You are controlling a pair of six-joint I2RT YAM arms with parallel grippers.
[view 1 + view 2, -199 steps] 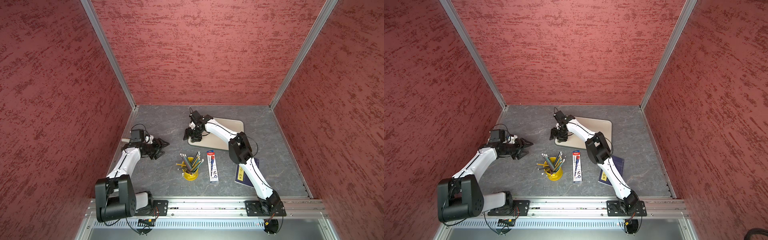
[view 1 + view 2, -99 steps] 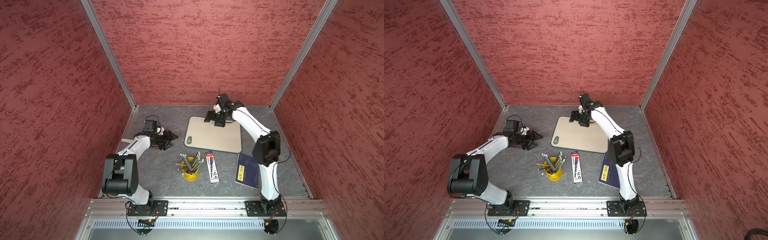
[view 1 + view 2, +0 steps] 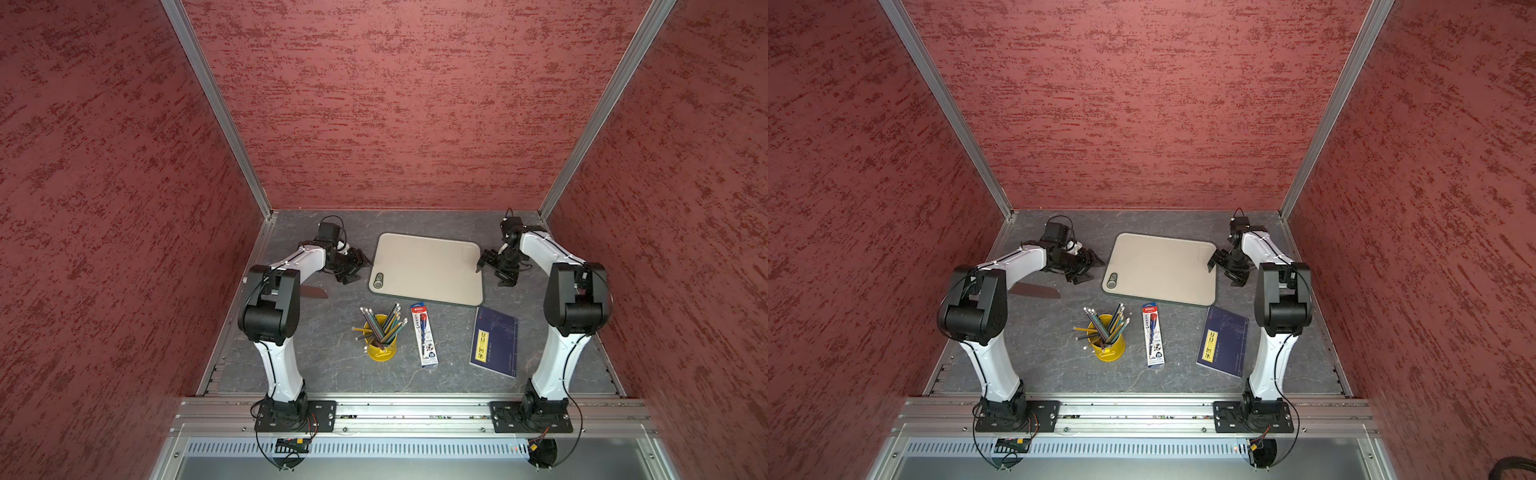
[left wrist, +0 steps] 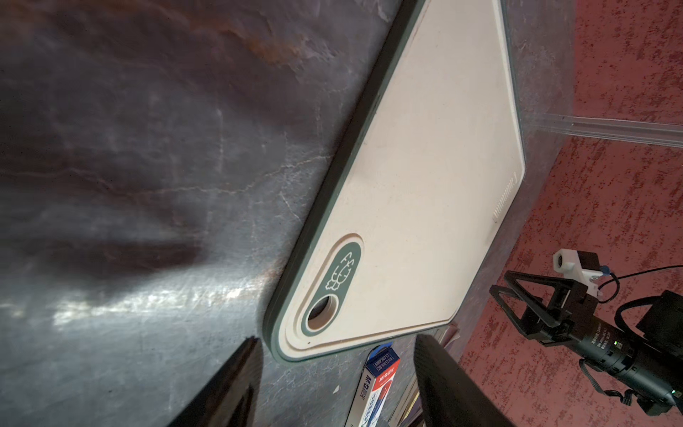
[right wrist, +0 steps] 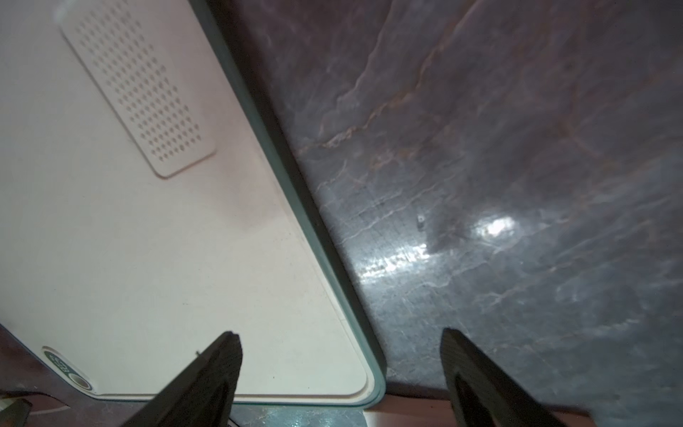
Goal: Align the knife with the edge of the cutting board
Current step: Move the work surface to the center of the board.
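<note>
The beige cutting board [image 3: 428, 268] lies flat at the back middle of the table, its grey hole [image 3: 378, 280] at the near left corner. Only the dark blade of the knife [image 3: 313, 292] shows, on the table left of the board and pointing toward it. My left arm's elbow hides its handle, and in a top view the knife [image 3: 1036, 291] shows the same way. My left gripper [image 3: 358, 271] is open and empty just left of the board, near the hole corner [image 4: 321, 308]. My right gripper [image 3: 492, 274] is open, straddling the board's right edge [image 5: 325, 258].
A yellow cup of pencils [image 3: 380, 336], a red-white-blue pen package [image 3: 424, 334] and a dark blue booklet [image 3: 495, 340] lie in front of the board. Red walls enclose the table on three sides. A metal rail [image 3: 395, 409] runs along the front.
My right gripper went from the board's left end, past its back edge, to its right edge, opening wider. My left gripper moved right, up to the board's left edge. The board shifted slightly left.
</note>
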